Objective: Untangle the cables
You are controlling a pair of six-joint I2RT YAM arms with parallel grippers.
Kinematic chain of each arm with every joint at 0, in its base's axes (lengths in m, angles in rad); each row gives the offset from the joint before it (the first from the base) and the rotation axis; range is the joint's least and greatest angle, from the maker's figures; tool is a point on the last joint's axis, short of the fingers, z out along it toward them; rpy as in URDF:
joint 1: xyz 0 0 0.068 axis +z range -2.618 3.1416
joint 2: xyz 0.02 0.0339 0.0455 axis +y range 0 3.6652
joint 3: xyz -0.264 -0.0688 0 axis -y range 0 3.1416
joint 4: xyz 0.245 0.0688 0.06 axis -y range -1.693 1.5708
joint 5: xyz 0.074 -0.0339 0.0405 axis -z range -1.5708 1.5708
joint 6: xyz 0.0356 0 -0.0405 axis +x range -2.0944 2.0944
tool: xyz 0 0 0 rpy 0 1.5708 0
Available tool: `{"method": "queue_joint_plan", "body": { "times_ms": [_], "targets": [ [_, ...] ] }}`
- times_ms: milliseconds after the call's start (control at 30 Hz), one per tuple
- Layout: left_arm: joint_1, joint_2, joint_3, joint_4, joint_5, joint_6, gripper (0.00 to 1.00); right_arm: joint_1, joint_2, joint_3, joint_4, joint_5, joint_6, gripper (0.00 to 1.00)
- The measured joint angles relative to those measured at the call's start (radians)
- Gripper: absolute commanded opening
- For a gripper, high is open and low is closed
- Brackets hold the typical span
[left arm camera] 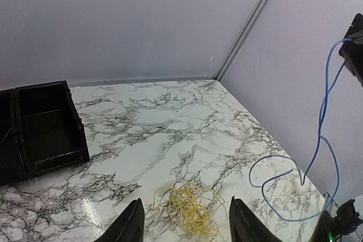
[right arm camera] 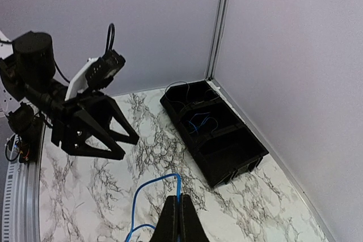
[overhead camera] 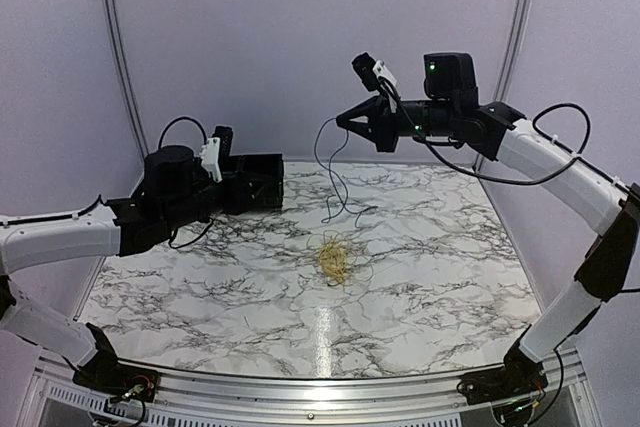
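My right gripper (overhead camera: 341, 120) hangs high over the table's back middle, shut on a thin blue cable (left arm camera: 324, 111). That cable hangs in loops above the marble (overhead camera: 340, 209). In the right wrist view the shut fingers (right arm camera: 180, 198) pinch the blue cable (right arm camera: 148, 186) at its top bend. A tangled yellow cable (overhead camera: 333, 259) lies in a small heap mid-table. My left gripper (left arm camera: 186, 200) stands open above and short of that yellow heap (left arm camera: 191, 209), with nothing between its fingers. It is also seen open in the right wrist view (right arm camera: 129, 148).
A black bin (right arm camera: 244, 151) with three compartments stands by the back wall, beside my left gripper (overhead camera: 262, 183). Its middle compartment holds a blue wire (right arm camera: 199, 122) and its far one a thin black wire (right arm camera: 180, 90). Purple walls close in the table.
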Motion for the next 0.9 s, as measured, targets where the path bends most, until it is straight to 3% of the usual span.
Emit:
{"method": "queue_joint_plan", "body": {
  "times_ms": [133, 367, 600, 900],
  "targets": [
    [0.003, 0.013, 0.149, -0.187, 0.058, 0.122, 0.61, 0.0, -0.01, -0.054, -0.016, -0.007, -0.042, 0.0],
    [0.003, 0.108, 0.434, -0.412, 0.227, 0.26, 0.58, 0.013, -0.01, -0.081, -0.04, -0.007, -0.104, 0.0],
    [0.003, 0.204, 0.524, -0.472, 0.37, 0.267, 0.46, 0.065, -0.01, -0.082, -0.064, -0.006, -0.166, 0.0],
    [0.002, 0.232, 0.53, -0.473, 0.445, 0.27, 0.37, 0.085, -0.01, -0.082, -0.083, -0.005, -0.203, 0.0]
  ]
}}
